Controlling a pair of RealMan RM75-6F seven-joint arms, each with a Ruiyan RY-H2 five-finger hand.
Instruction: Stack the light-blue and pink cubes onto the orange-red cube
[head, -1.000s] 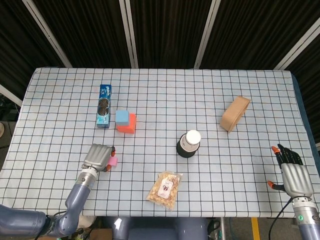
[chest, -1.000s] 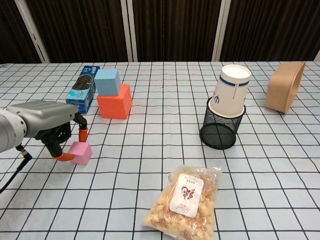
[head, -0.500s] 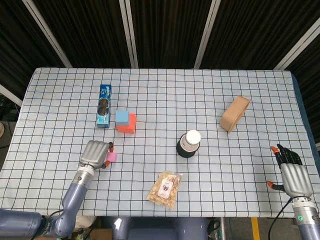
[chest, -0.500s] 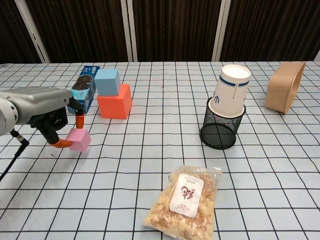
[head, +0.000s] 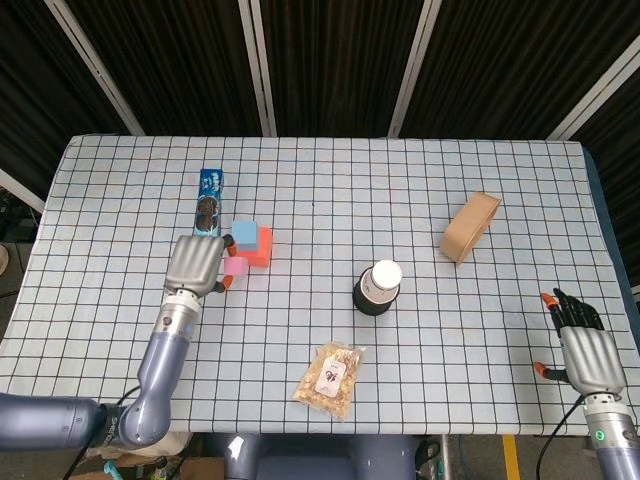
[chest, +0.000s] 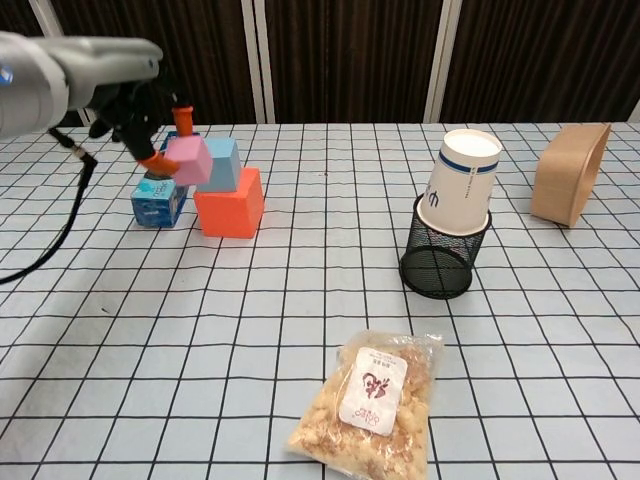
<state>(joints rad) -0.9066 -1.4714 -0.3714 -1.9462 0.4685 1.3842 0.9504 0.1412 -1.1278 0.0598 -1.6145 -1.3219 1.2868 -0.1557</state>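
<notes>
My left hand (head: 196, 265) (chest: 120, 85) holds the pink cube (chest: 188, 160) (head: 236, 267) in the air, pinched between its orange-tipped fingers. The cube hangs just left of and level with the light-blue cube (chest: 219, 164) (head: 245, 234). That light-blue cube sits on the left part of the orange-red cube (chest: 231, 203) (head: 261, 246), which rests on the checked table. My right hand (head: 588, 352) lies near the table's front right corner with fingers apart and nothing in it; the chest view does not show it.
A blue cookie box (chest: 160, 192) (head: 208, 202) lies left of the cubes. A paper cup (chest: 458, 192) stands upside down on a black mesh basket (chest: 437, 265). A snack bag (chest: 373, 405) lies at the front, a tan holder (chest: 567, 187) at the right.
My left hand has lifted the pink cube off the table and carried it up and toward the stacked cubes. The right hand has not moved.
</notes>
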